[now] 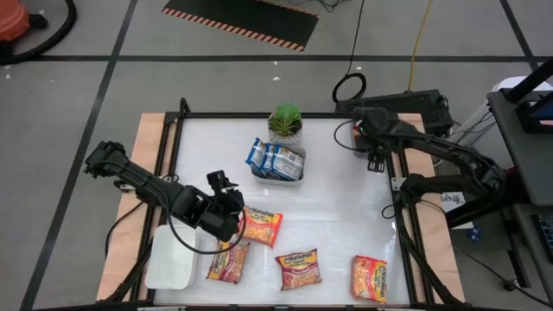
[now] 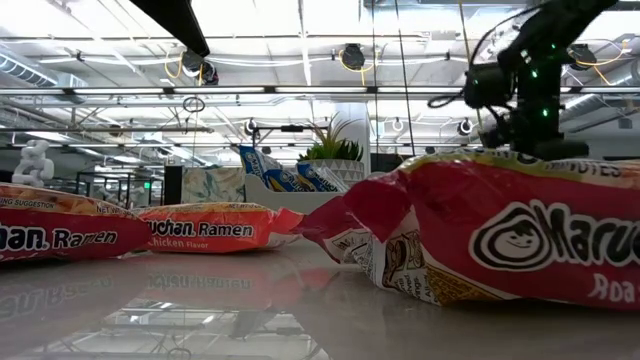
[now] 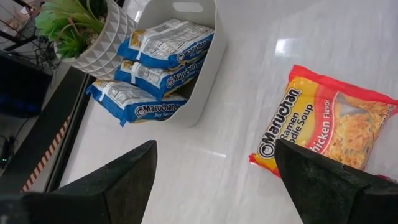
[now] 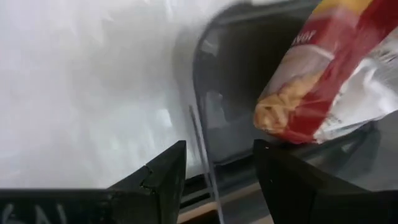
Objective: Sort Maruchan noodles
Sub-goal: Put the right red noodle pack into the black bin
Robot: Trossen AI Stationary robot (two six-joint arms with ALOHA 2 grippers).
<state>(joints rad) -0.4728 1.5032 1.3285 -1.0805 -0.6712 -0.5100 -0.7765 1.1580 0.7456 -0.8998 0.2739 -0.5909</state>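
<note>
Hovering high over the white table (image 1: 337, 216), the left gripper (image 1: 226, 207) holds its fingers apart and empty just beside an orange-red plastic chicken ramen packet (image 1: 261, 225), probably lined up to take it next. Three blue-white packets (image 1: 275, 159) already sit together in a white bin (image 1: 296, 176) beside a potted plant (image 1: 285, 123), so blue looks sorted. Three more red packets (image 1: 298, 268) lie along the near edge. The right gripper (image 1: 376, 160), fingers parted and empty, moves over the far right corner beside a dark tray (image 4: 249, 93) holding one packet.
</note>
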